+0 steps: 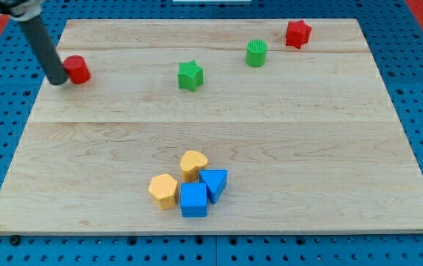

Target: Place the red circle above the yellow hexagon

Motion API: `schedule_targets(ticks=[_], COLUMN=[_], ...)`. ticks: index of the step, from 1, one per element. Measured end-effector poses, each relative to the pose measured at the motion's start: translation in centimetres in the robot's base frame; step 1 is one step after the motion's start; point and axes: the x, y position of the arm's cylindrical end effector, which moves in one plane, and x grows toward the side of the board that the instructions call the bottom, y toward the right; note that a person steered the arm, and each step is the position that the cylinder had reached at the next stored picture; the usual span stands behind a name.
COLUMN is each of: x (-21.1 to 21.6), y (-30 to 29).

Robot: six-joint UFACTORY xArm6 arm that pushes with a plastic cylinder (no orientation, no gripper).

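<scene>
My tip (56,80) touches the red circle (77,69) from its 9 o'clock side, at the table's (307,148) upper left. There is no claw, so nothing is held. The yellow hexagon (163,191) lies well apart, toward 5 o'clock. Push slowly through the circle's centre, correcting drift.

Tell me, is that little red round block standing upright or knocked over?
Upright. The red circle sits flat on the board, its round top face up, with my tip against its left side.
</scene>
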Motion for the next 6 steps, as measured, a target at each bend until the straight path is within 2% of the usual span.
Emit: schedule_targets(ticks=[1,2,3,4,6], x=[-1.4,-2.9,-3.0,-3.5,-4.3], y=[3.1,2.8,-3.7,-3.1,2.7])
